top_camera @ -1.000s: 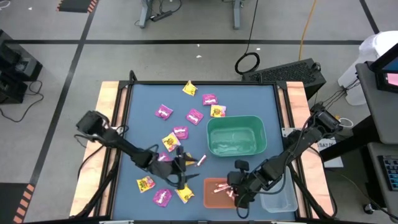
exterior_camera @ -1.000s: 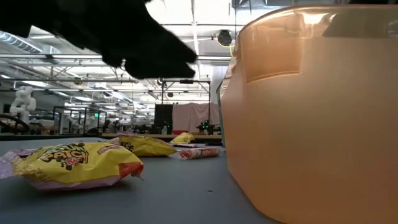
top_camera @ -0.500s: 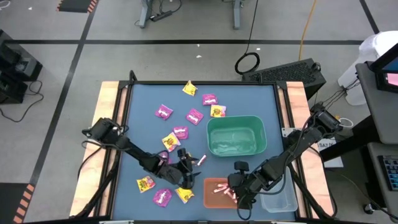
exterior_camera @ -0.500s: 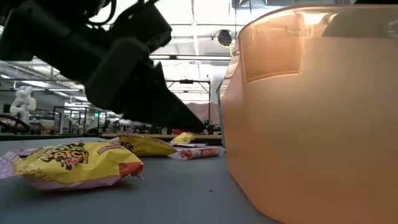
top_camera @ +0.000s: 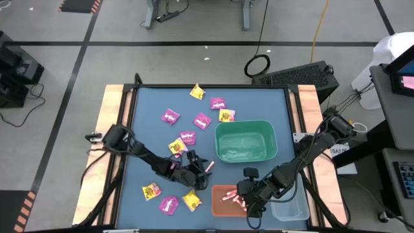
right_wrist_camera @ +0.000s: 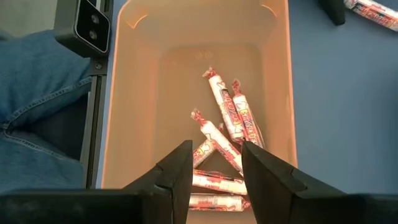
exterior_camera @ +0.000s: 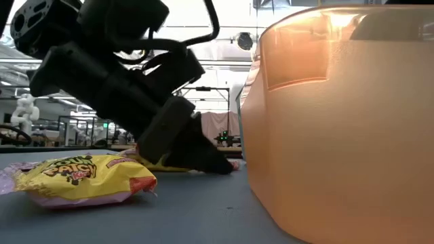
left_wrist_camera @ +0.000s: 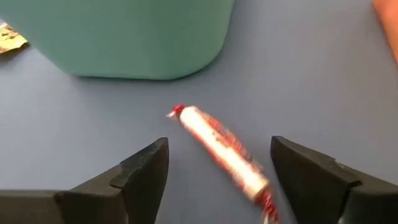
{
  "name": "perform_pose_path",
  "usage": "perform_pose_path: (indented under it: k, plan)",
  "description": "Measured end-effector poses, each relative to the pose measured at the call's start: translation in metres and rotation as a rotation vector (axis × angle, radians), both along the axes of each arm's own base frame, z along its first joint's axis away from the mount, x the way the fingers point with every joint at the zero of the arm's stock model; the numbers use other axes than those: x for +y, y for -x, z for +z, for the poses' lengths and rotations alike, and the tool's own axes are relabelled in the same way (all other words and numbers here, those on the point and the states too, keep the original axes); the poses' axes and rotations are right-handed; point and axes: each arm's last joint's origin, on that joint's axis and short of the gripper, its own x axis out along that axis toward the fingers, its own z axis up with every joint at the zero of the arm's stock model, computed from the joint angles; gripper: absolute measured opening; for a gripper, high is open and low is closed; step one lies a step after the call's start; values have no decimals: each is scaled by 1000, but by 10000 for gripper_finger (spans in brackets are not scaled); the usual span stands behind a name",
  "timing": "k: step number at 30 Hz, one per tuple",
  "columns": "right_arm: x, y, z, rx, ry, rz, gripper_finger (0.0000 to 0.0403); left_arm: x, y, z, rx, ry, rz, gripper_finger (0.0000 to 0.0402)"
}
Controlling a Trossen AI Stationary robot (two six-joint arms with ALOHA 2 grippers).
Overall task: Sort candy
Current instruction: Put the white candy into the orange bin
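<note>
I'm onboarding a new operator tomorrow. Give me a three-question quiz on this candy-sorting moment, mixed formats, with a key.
1. True or false: the left gripper is open, its fingers either side of a pink-white stick on the table.
2. Which bin holds sticks already? A green bin B orange bin C clear bin
3. Fill in: the right gripper hangs over the ____ bin.

Key: 1 true; 2 B; 3 orange.

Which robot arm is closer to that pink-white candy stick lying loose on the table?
Left. The left gripper straddles the stick, open; the right gripper hangs over the orange bin.
</note>
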Motion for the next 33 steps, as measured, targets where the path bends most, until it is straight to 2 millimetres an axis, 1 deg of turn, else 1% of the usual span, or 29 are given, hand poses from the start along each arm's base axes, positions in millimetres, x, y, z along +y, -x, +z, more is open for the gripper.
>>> perform_pose_path:
  k: [6,16,22,24,28,33]
  plan:
    - [0,0,0,1,1,0,128,-2,-3,-1,36,3,-15,223]
    - [0,0,0,1,1,0,128,0,2,4,120,-15,-39,108]
    - [0,0,0,-2,9,14,128,0,3,4,136,-27,-44,52]
    - [0,0,0,-4,14,22,128,1,3,3,139,-30,-44,43]
    - [0,0,0,-5,17,28,128,2,5,7,158,-46,-47,47]
    - [0,0,0,-12,31,52,128,5,10,21,178,-65,-38,55]
